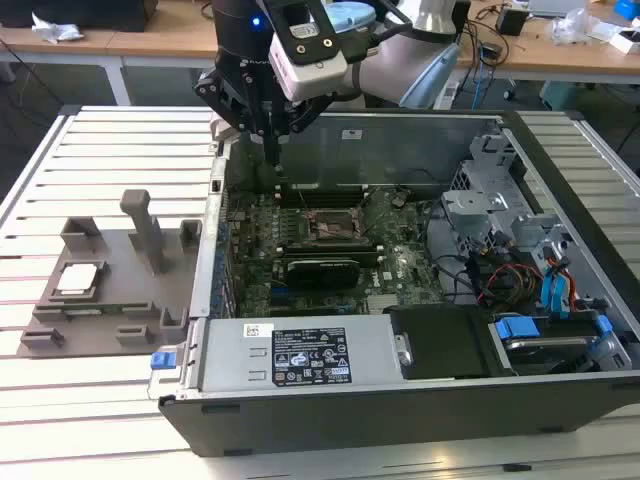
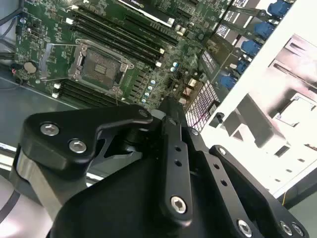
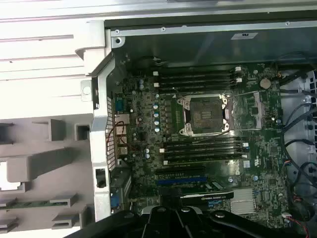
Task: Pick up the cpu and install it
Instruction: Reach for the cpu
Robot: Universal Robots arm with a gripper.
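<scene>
The cpu (image 1: 80, 278), a small pale square chip, lies flat in a recess of the grey fixture plate (image 1: 110, 310) at the exterior view's left, outside the computer case. My gripper (image 1: 272, 152) hangs over the case's far left corner, above the motherboard, with its fingers together and nothing between them. It is well away from the cpu. The dark square socket (image 1: 330, 225) with its metal frame sits mid-board and looks empty in both wrist views (image 2: 101, 67) (image 3: 204, 115). The gripper's black linkages (image 2: 173, 158) fill the near part of the second wrist view.
The open computer case (image 1: 420, 400) holds memory slots (image 3: 198, 79), a graphics card (image 1: 322, 268), a drive cage with blue tabs (image 1: 560, 290) and loose cables. Its metal wall (image 3: 101, 124) separates board and fixture. Upright posts (image 1: 150, 225) stand on the fixture plate.
</scene>
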